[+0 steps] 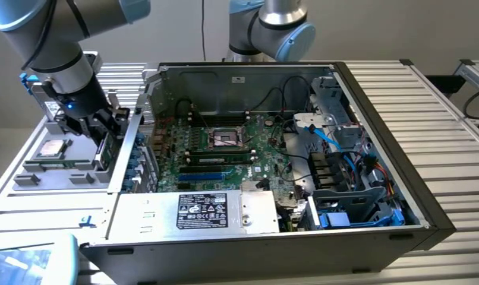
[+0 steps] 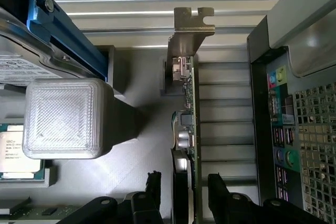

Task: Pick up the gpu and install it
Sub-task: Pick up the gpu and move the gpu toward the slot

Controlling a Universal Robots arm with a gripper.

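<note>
Gripper [image 1: 104,127] is down over the grey tray [image 1: 41,178], which in the exterior view sits at 9 o'clock from the PC case [image 1: 398,154]. We see the gpu [image 1: 104,155] standing on edge in a slot at the tray's 3 o'clock end, just beside the case wall; not yet installed.

In the wrist view the gripper [image 2: 184,177] straddles the gpu [image 2: 190,108]. There's a black finger [image 2: 154,182] on each side of the card, jaws spread wide, with a sliver of gap on both sides. As far as we can tell, nothing is clamped.

The card shows edge-on, with the silver bracket [image 2: 192,27] at the end away from the fingers. Its green board edge is on the side toward the case's rear port panel [image 2: 281,140]. On the card's other side are a solid grey block [image 2: 63,119], a CPU [image 2: 16,150] and a labelled drive [image 2: 21,72].

In the exterior view the motherboard [image 1: 223,139] lies exposed inside the case, with the power supply [image 1: 199,211] at 6 o'clock of it. A second arm [image 1: 275,27] is at 12 o'clock, behind the case.
</note>
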